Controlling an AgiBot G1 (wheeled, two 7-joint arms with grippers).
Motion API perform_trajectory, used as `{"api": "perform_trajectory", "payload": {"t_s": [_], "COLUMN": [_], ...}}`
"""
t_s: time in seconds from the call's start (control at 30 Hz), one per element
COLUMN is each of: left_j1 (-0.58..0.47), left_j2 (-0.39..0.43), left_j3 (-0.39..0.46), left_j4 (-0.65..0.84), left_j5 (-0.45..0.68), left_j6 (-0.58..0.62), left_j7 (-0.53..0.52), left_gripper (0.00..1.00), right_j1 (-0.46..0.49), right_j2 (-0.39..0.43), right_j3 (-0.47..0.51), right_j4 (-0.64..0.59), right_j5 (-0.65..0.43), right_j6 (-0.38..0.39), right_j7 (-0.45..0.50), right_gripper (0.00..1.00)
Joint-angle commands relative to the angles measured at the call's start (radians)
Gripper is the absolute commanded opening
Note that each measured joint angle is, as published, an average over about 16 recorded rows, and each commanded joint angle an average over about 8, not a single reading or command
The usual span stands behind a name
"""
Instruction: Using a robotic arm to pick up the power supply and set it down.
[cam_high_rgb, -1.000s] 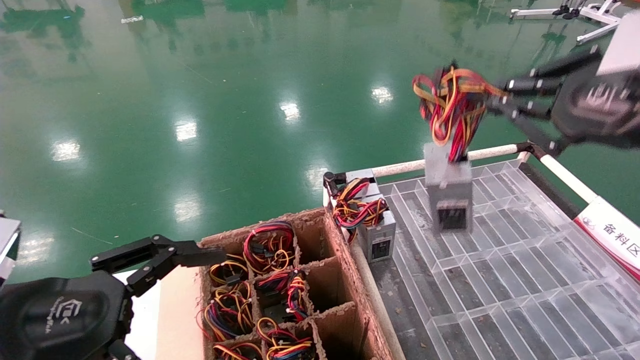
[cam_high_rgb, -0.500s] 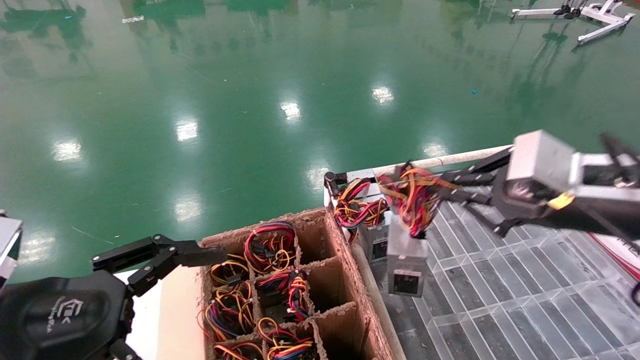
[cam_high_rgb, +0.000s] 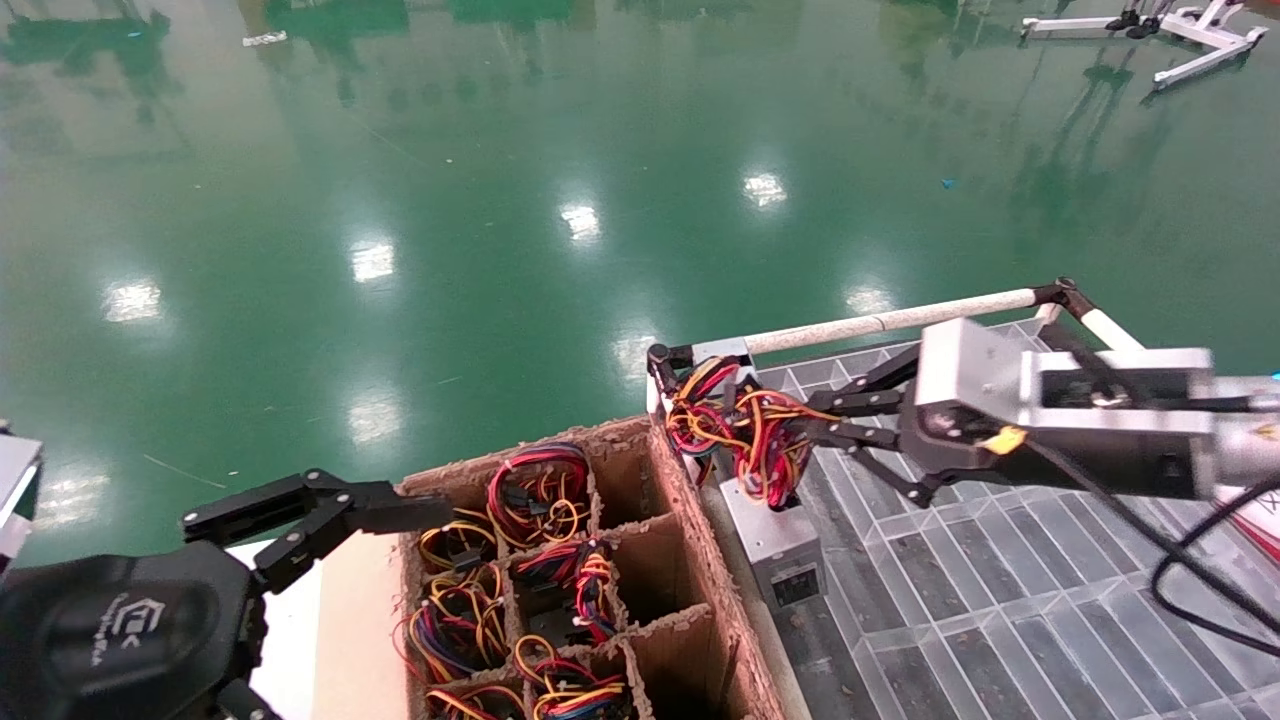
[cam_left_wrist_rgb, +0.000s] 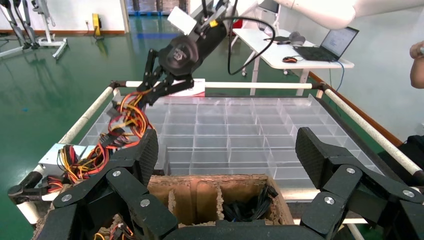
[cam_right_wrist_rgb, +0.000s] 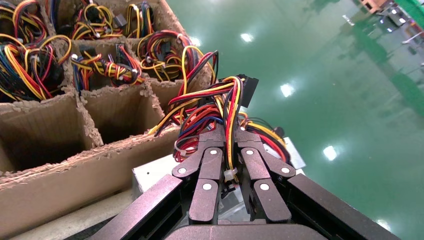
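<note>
Right wrist view: we see the right gripper (cam_right_wrist_rgb: 222, 150) clamped on the wire bunch (cam_right_wrist_rgb: 210, 112) of the power supply (cam_high_rgb: 775, 545), with the grey box hanging just below the fingertips. In the head view the box rests on, or sits just above, the dark strip beside the clear divided tray (cam_high_rgb: 1000, 600); we cannot tell whether contact is made. We judge the pick-up complete and the set-down nearly complete; release and withdrawal remain. Immediately beyond the fingertips stands a second power supply (cam_high_rgb: 722, 352) at the tray corner, its wires touching the held bunch. Beside the box runs the wall of the cardboard crate (cam_high_rgb: 700, 540). Behind the claw the tray leaves open room, bounded by the white rail (cam_high_rgb: 900, 320). The left gripper (cam_high_rgb: 330, 515), fingers spread, is parked at the crate's left side.
</note>
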Motion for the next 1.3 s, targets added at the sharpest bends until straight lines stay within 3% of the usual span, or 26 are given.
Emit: {"api": "perform_trajectory", "payload": {"t_s": [0.03, 0.33, 0.4, 0.57, 0.63, 1.3], "left_j1": [0.0, 0.0, 0.0, 0.0, 0.0, 0.0], "left_j2": [0.0, 0.0, 0.0, 0.0, 0.0, 0.0], "left_j3": [0.0, 0.0, 0.0, 0.0, 0.0, 0.0], "left_j4": [0.0, 0.0, 0.0, 0.0, 0.0, 0.0], "left_j5": [0.0, 0.0, 0.0, 0.0, 0.0, 0.0], "left_j6": [0.0, 0.0, 0.0, 0.0, 0.0, 0.0], "left_j7": [0.0, 0.0, 0.0, 0.0, 0.0, 0.0], "left_gripper": [1.0, 1.0, 1.0, 1.0, 1.0, 1.0], "right_j1": [0.005, 0.023, 0.029, 0.04, 0.043, 0.066], "right_j2": [-0.019, -0.043, -0.041, -0.037, -0.037, -0.005], "right_j3": [-0.006, -0.016, -0.016, -0.016, -0.017, -0.001], "right_j4": [-0.031, -0.192, -0.221, -0.271, -0.279, -0.254], "right_j5": [-0.005, -0.019, -0.022, -0.026, -0.027, 0.001], "right_j6": [-0.003, -0.016, -0.02, -0.024, -0.024, -0.065], "right_j7": [-0.02, -0.111, -0.128, -0.157, -0.161, -0.123], "right_gripper": [0.0, 0.01, 0.17, 0.8, 0.98, 1.0]}}
